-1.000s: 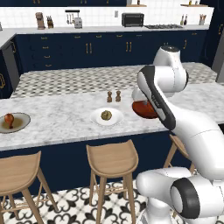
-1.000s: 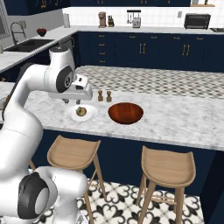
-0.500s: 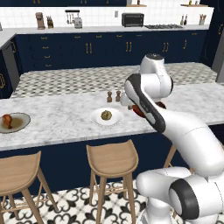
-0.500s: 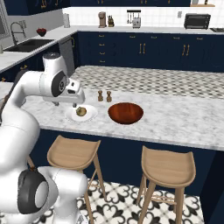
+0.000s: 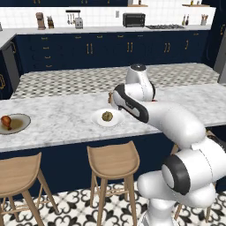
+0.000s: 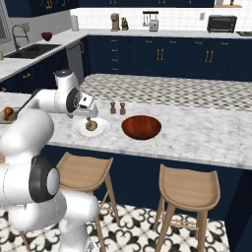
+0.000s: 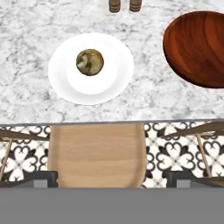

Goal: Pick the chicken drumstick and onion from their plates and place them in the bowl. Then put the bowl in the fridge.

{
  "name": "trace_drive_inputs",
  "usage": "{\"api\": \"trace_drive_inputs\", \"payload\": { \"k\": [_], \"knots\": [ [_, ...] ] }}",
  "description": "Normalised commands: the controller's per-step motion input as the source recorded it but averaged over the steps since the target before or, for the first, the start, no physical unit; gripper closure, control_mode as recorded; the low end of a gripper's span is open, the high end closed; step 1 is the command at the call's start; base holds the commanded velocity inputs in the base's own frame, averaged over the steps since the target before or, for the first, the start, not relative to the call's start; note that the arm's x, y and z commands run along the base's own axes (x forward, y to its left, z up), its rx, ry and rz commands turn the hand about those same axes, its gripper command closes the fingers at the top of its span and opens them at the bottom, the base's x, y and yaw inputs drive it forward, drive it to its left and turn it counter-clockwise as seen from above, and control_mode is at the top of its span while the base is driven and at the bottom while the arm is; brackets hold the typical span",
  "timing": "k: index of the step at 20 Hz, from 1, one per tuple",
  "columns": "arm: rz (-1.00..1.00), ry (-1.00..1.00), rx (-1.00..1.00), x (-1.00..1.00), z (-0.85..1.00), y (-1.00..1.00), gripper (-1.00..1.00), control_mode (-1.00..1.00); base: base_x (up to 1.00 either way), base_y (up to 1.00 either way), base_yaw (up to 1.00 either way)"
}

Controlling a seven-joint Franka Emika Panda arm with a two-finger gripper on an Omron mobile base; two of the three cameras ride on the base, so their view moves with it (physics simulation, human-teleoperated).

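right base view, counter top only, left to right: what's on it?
chicken drumstick at the far left edge → white plate with the onion on it → two small brown shakers → red-brown bowl.

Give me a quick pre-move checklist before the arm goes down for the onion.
1. Gripper open and holding nothing: ok.
2. Onion sitting on the white plate, nothing over it: ok.
3. Gripper lined up over the onion: not ok in the hand view, the onion lies left of centre.
4. Bowl empty and upright on the counter beside the plate: ok.
5. Salt and pepper shakers apart from the plate, behind it: ok.
6. Chicken drumstick on its grey-rimmed plate further along the counter: ok.
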Motion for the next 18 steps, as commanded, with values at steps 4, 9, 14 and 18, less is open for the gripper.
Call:
{"api": "trace_drive_inputs", "payload": {
  "k": [4, 9, 14, 18],
  "knots": [
    [-0.09, 0.0, 0.02, 0.39, -0.48, 0.0, -1.0, -1.0, 0.0, 0.0, 0.0],
    [-0.08, 0.02, 0.08, 0.28, -0.14, 0.04, -1.0, -1.0, 0.0, 0.0, 0.0],
    [-0.06, 0.08, 0.09, 0.25, -0.03, 0.1, -1.0, -1.0, 0.0, 0.0, 0.0],
    [-0.06, 0.08, 0.03, 0.14, -0.19, 0.2, -1.0, -1.0, 0.0, 0.0, 0.0]
  ]
}}
